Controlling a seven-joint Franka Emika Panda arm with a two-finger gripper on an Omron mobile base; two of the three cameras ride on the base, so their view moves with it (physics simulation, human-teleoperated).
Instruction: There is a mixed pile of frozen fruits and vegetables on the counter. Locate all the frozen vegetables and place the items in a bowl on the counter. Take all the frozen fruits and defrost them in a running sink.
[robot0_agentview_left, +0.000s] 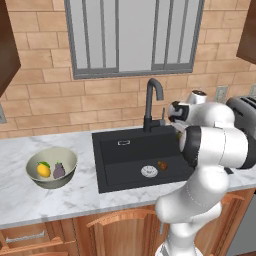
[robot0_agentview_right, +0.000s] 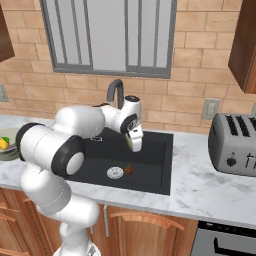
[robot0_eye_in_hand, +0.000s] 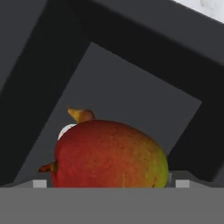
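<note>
Two vegetables, a yellow-orange one (robot0_agentview_left: 44, 170) and a purple-grey lump (robot0_agentview_left: 59, 171), lie in the bowl (robot0_agentview_left: 51, 167), far to the left of the gripper (robot0_agentview_right: 135, 145) on the marble surface (robot0_agentview_left: 45, 200). No writing can be read anywhere. The gripper hangs over the black sink (robot0_agentview_right: 150, 170), clamped on a red, yellow and green oval fruit (robot0_eye_in_hand: 109, 155); the hand view shows that fruit large against the sink floor, while the base views hardly show it. Below the gripper, a small red-brown fruit (robot0_agentview_right: 128, 170) rests beside the steel drain (robot0_agentview_right: 114, 173). The tap (robot0_agentview_left: 152, 102) stands behind the gripper. The right base view adds a toaster (robot0_agentview_right: 235, 144) to the gripper's right.
</note>
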